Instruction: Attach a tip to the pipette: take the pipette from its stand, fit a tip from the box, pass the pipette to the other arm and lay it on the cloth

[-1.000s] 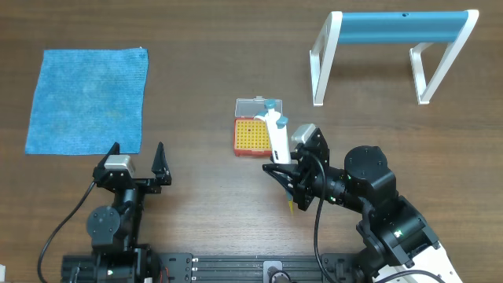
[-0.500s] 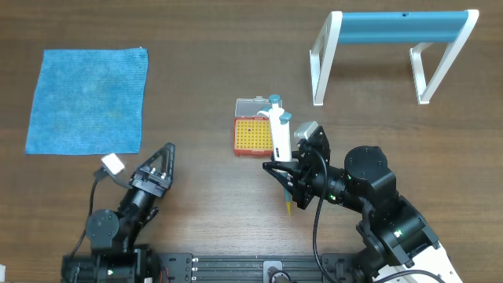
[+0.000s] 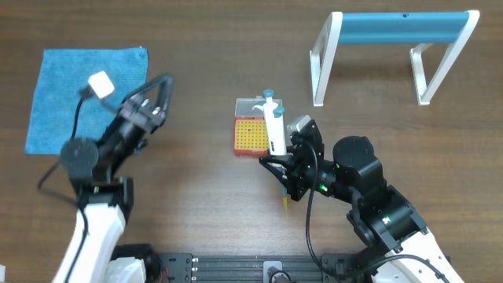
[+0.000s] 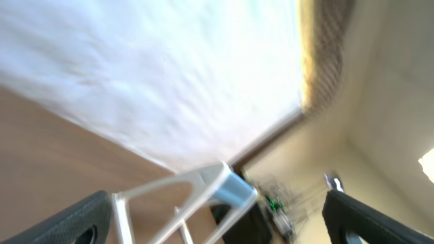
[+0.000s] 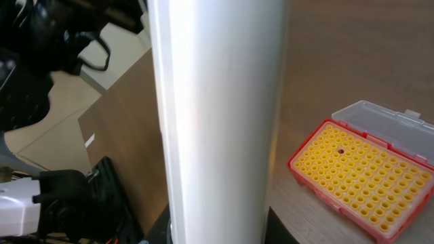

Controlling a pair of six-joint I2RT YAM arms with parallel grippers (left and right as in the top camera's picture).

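**Top and wrist views, read from the arm bases outward.** Nearest the bases, we find the right gripper [image 3: 280, 159] clenched on the white body of the pipette [image 3: 274, 130]. The pipette is lifted clear of the table [image 3: 196, 204]. Its plunger end points away from the bases and its yellow tip [image 3: 284, 203] points back toward them. We judge that a grip at mid-body leaves the upper part free for the other arm to take.

Just beyond lies the tip box [image 3: 250, 137], with its clear lid [image 3: 251, 105] folded open so the wells can be reached from above. One well looks vacant in the right wrist view.

Farther out and to the left, the left gripper [image 3: 153, 90] is raised, with its fingers spread wide and nothing between them. We take this as a receiving pose. The blue cloth [image 3: 78, 98] lies flat beside it, where the pipette is to be laid. Farthest out at the right stands the vacated stand [image 3: 393, 27].

**Counts.** We count two arms, one pipette, one fitted tip, one tip box, one cloth and one stand.
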